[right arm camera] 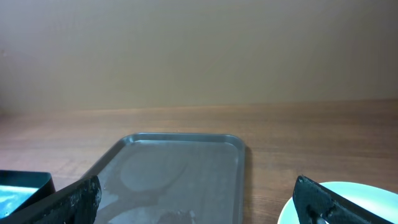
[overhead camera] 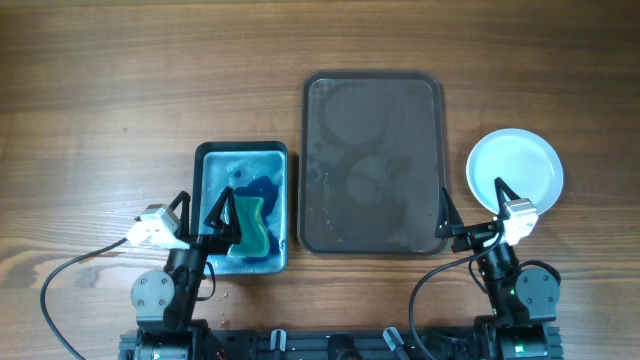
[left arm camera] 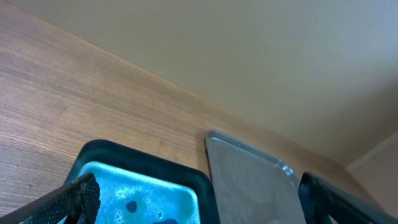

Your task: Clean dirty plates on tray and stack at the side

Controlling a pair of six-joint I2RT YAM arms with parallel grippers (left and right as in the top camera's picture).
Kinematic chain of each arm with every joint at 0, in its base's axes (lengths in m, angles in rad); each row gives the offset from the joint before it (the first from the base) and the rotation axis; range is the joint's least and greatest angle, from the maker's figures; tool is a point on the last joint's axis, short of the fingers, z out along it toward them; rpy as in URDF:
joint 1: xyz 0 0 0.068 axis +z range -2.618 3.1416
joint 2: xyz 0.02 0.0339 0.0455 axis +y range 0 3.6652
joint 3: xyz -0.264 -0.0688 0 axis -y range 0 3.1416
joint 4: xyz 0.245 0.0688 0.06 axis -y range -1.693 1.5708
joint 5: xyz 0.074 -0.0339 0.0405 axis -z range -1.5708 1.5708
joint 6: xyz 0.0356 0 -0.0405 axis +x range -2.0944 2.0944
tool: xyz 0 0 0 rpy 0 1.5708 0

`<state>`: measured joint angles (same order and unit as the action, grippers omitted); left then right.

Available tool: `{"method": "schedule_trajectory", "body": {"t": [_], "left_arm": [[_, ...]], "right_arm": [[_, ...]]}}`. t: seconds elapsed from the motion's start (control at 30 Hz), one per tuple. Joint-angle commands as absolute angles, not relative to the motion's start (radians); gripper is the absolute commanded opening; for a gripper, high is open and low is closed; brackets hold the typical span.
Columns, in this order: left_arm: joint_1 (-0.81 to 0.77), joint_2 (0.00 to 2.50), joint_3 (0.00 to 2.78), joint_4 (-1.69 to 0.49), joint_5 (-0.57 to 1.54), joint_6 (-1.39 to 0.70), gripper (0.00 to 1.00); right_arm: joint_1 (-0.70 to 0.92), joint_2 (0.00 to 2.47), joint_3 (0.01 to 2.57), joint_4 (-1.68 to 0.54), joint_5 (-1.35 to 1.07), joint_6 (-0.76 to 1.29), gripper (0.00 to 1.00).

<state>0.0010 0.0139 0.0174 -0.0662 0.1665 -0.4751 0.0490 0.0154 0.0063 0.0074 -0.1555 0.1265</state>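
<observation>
Where the two arms rise from the near edge at 6 o'clock, both hands hang released above the wooden worktop [overhead camera: 100, 80], fingers spread wide and gripping nothing. The left hand [overhead camera: 206, 195] hovers over the near half of the blue-lined basin [overhead camera: 245, 147]. One finger is outside the basin's 9 o'clock wall and the other is above the green sponge [overhead camera: 252, 225], which lies in soapy blue water toward the basin's 5 o'clock corner. That finger does not touch the sponge.

The right hand [overhead camera: 470, 190] hangs over the strip of worktop between the tray [overhead camera: 372, 100] and the white plate [overhead camera: 515, 165]. One of its fingers is above the tray's 4 o'clock rim and the other above the plate's 7 o'clock edge.

Farther out, the dark tray lies lengthwise at the middle of the worktop, just at 3 o'clock of the basin, with faint round wet marks on its floor. The plate rests on the wood at 3 o'clock of the tray, off it and apart from its rim, its face plain white. Whether more plates lie under it cannot be told.
</observation>
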Motion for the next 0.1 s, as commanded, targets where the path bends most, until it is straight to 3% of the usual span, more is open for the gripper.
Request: {"method": "schedule_trajectory", "body": {"t": [0.0, 0.07], "left_arm": [[-0.005, 0.007, 0.006, -0.059, 0.183, -0.456, 1.00], [-0.005, 0.007, 0.006, -0.059, 0.183, -0.456, 1.00]], "right_arm": [[0.046, 0.005, 0.005, 0.010, -0.150, 0.133, 1.00], [0.046, 0.005, 0.005, 0.010, -0.149, 0.133, 1.00]]}}
